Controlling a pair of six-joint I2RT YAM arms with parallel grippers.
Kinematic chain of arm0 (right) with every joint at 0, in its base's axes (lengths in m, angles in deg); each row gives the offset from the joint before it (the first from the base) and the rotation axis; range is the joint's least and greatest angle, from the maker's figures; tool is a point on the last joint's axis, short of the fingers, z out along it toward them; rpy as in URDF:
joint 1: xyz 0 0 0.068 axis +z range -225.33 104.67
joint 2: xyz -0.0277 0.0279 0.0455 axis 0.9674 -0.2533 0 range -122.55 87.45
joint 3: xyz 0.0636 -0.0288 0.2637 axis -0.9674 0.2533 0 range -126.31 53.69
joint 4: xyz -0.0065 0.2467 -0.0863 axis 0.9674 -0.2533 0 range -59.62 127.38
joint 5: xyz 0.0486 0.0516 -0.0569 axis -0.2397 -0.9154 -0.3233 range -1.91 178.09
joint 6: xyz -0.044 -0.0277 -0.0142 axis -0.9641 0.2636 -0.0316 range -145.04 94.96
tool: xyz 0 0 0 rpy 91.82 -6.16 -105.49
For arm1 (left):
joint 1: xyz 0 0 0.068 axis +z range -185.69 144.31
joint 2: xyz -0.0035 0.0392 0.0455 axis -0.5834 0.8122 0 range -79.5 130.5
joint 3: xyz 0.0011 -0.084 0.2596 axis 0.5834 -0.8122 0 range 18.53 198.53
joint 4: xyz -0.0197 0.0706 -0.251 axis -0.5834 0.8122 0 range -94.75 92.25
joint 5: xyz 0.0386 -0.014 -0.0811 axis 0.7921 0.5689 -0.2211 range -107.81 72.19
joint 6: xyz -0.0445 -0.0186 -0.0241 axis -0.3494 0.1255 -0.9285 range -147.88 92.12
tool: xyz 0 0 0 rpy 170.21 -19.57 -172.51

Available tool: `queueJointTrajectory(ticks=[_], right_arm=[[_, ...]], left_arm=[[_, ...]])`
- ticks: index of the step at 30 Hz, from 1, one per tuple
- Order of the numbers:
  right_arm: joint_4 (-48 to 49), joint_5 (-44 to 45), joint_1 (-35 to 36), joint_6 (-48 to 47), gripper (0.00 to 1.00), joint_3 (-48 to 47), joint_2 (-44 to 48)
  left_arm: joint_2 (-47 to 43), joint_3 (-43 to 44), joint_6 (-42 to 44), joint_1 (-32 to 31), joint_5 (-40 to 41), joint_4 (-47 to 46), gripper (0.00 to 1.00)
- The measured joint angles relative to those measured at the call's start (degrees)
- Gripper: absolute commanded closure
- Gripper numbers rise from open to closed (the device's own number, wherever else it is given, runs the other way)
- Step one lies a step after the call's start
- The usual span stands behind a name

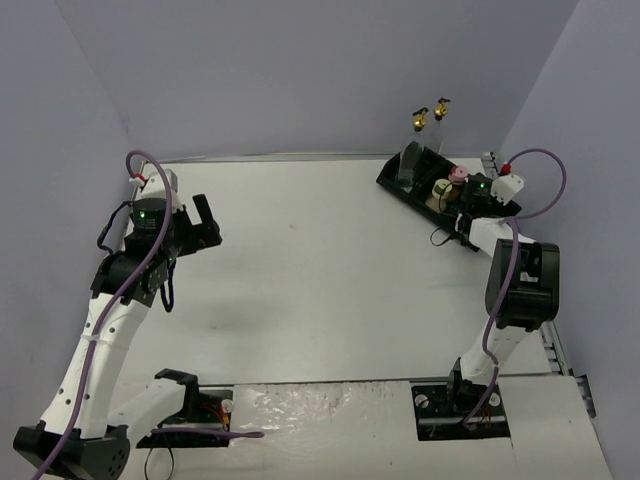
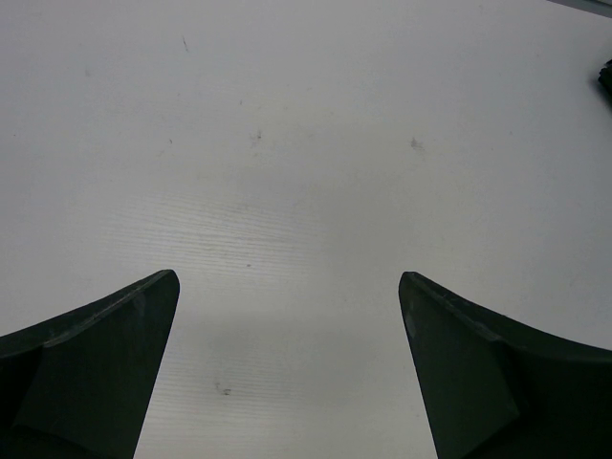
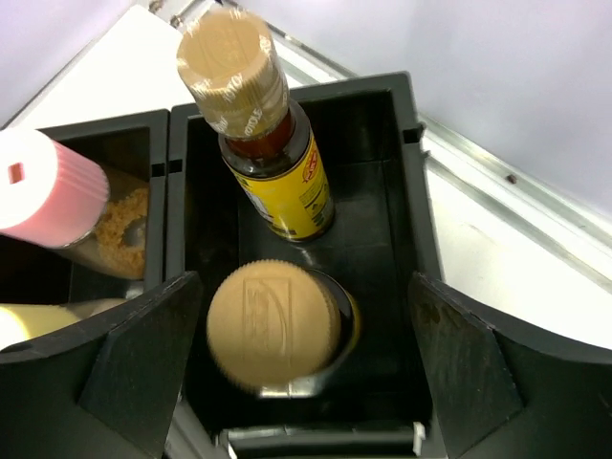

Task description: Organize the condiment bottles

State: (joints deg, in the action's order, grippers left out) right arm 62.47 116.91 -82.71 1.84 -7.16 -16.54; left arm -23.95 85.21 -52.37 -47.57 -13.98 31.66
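Note:
My right gripper (image 3: 306, 287) is open over a compartment of the black tray (image 3: 413, 191). An amber brown-capped bottle (image 3: 273, 325) stands upright between its fingers, with a clear gap to the right finger. A second amber bottle (image 3: 263, 143) with a yellow label stands just behind it in the same compartment. In the compartment to the left are a pink-capped bottle (image 3: 48, 186) and a cream-capped one (image 3: 43, 320). Two clear glass bottles with gold spouts (image 1: 419, 120) (image 1: 441, 108) rise at the tray's (image 1: 395, 178) far end. My left gripper (image 1: 200, 225) is open above the bare table at the left.
The tray lies at an angle in the far right corner, close to the walls and the metal rail (image 3: 516, 220) along the table's right edge. A dark object (image 2: 604, 76) shows at the right edge of the left wrist view.

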Motion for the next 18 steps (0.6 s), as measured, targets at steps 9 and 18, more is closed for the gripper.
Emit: queueJointTrajectory(ticks=[9,18], right_arm=[[-7.61,3.54,2.68,1.84,0.00,2.61,12.47],[-17.29,4.26,16.31,3.11,0.00,6.43,33.74]], left_arm=[[0.18,-0.86,0.00,0.00,0.01,-0.40,0.03],[0.89,-0.28,0.38,0.00,0.72,0.45,0.03]])
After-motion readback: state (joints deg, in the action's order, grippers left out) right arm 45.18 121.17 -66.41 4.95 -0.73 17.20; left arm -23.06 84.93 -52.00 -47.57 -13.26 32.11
